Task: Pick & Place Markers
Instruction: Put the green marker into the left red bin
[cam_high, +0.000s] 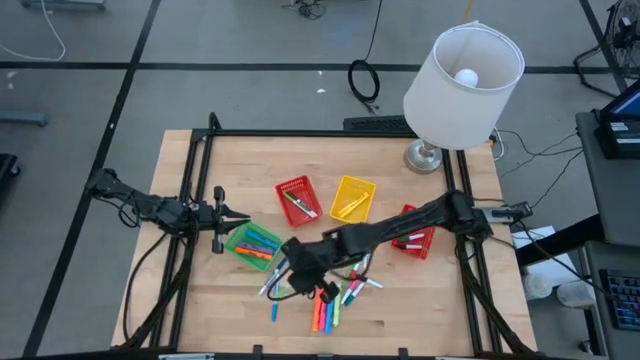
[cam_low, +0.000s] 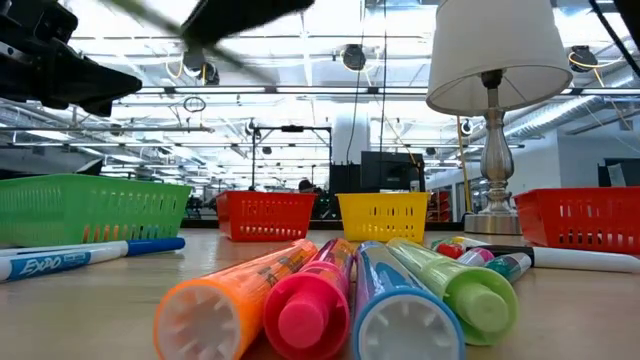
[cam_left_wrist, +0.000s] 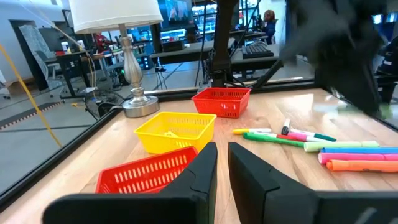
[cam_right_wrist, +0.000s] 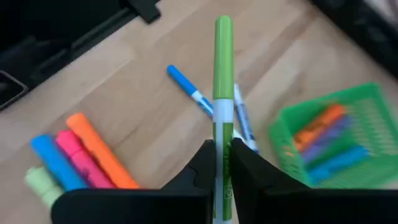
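Markers (cam_high: 325, 312) lie partly sorted and partly loose, so the job looks around its middle. A bunch is still on the bare wood near the front edge of the desk (cam_high: 420, 310): fat orange, pink, blue and pale green ones side by side, touching, plus thinner pens scattered just beside them, and a white-barrelled blue one closer to the green basket.

One green marker (cam_right_wrist: 222, 93) is in the air. The right pincer (cam_right_wrist: 222, 152) is clenched on its barrel, with most of the pen sticking out past the fingers, above the desk between the loose pile and the green basket (cam_high: 253, 245). My guess is that it is being carried to a basket, likely the green one, though I cannot tell its target for sure.

The left pincer (cam_left_wrist: 222, 168) waits near the left edge of the desk, fingers nearly together with a narrow gap and nothing between them.

Containers:
- Green basket, left of centre: several markers already inside, orange, blue and purple among them.
- Red basket (cam_high: 298, 199), centre back: holds at least one pen.
- Yellow basket (cam_high: 352, 197), just beside it: one or two yellow-looking pens.
- Second red basket (cam_high: 420, 240), toward the right edge and half hidden under the right arm: a few pens show.

A table lamp (cam_high: 462, 75) stands at the back right corner.
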